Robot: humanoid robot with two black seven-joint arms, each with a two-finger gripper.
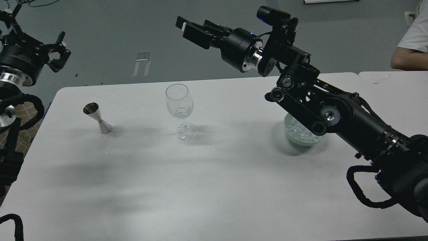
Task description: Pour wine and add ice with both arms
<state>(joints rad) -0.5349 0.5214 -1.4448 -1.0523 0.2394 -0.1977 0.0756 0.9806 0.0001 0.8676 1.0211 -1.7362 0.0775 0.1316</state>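
Note:
A clear stemmed wine glass (179,102) stands upright at the table's middle, with a few small clear ice cubes (181,112) in its bowl. A pale green bowl (290,136) heaped with ice (300,132) sits to the right, partly hidden behind my right arm. My right gripper (188,29) is raised high above and behind the glass, fingers apart and empty. My left gripper (63,52) hangs off the table's far left corner, open and empty.
A steel hourglass-shaped jigger (98,118) stands left of the glass. The white table (200,187) butts against a second table (398,90) at the right. A person's arm (409,57) rests at the far right. A metal piece (142,62) lies on the floor.

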